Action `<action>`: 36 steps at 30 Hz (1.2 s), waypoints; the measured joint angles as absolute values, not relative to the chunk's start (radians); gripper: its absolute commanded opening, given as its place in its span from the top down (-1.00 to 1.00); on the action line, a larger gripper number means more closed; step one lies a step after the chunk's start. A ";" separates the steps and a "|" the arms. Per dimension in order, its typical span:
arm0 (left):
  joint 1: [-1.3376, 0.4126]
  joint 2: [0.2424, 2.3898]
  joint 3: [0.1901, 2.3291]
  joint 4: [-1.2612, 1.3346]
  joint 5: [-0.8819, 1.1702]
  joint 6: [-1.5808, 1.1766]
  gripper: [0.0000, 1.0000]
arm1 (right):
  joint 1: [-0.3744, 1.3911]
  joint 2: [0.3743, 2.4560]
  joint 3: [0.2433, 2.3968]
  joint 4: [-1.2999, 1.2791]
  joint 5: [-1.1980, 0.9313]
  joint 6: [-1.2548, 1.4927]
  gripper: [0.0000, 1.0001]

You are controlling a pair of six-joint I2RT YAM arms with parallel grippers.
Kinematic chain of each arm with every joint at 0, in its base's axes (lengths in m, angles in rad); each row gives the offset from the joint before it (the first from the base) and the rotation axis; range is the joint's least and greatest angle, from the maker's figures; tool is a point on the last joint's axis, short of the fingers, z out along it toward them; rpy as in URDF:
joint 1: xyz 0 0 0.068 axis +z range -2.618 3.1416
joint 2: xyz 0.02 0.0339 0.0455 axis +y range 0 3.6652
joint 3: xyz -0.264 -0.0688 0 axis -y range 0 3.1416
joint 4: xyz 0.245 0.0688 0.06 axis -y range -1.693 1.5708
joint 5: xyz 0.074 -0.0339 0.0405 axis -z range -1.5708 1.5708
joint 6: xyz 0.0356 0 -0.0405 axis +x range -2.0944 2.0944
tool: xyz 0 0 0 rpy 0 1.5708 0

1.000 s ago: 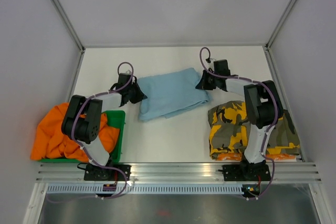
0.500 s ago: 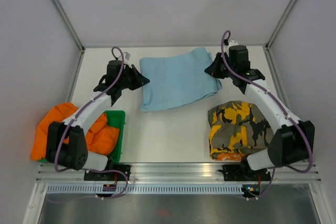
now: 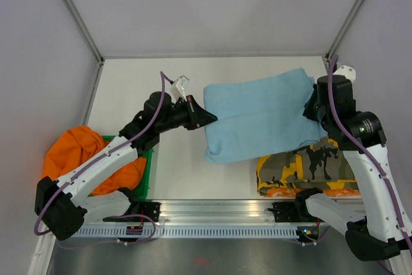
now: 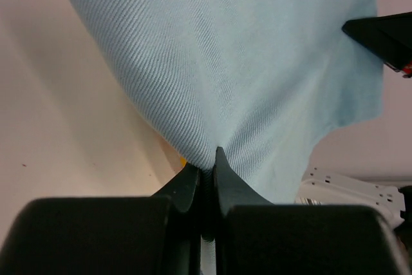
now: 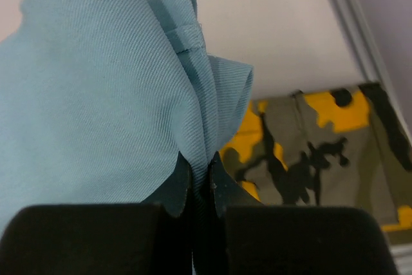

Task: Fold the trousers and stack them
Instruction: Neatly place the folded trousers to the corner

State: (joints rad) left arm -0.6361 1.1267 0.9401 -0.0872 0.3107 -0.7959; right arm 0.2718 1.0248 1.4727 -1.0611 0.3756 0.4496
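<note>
The left gripper [image 3: 206, 118] and right gripper [image 3: 312, 110] each pinch an end of the blue trousers [image 3: 257, 117]. These hang stretched left-to-right, just far of the camouflage trousers [image 3: 302, 172] beside the right arm.

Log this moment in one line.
left claw: shut on blue trousers | right claw: shut on blue trousers | blue trousers: spread between claws, overlapping camouflage trousers

no readable text, no labels, no brands, no numbers
</note>
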 measured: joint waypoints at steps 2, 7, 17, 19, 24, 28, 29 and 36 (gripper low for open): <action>-0.695 1.136 0.910 -0.054 0.304 -0.834 0.95 | 0.278 0.998 1.428 -1.143 0.455 0.482 1.00; -0.826 1.256 0.924 -0.001 0.252 -0.864 0.95 | 0.253 0.994 1.311 -1.235 0.618 0.543 1.00; -1.007 1.457 0.966 0.170 0.156 -0.939 0.95 | -0.124 1.100 1.182 -1.186 0.555 0.422 1.00; -1.019 1.496 0.972 0.182 0.154 -0.947 0.95 | -0.191 1.122 1.163 -1.183 0.506 0.386 1.00; -1.043 1.573 1.000 0.171 0.151 -0.955 0.95 | -0.244 1.098 1.150 -1.167 0.500 0.299 1.00; -1.052 1.605 1.033 0.182 0.157 -0.965 0.95 | -0.259 1.048 1.150 -1.152 0.539 0.237 1.00; -1.056 1.612 1.040 0.186 0.159 -0.966 0.95 | -0.260 1.043 1.147 -1.147 0.549 0.227 1.00; -1.082 1.692 1.095 0.199 0.162 -0.968 0.95 | -0.267 1.010 0.947 -1.015 0.675 0.141 1.00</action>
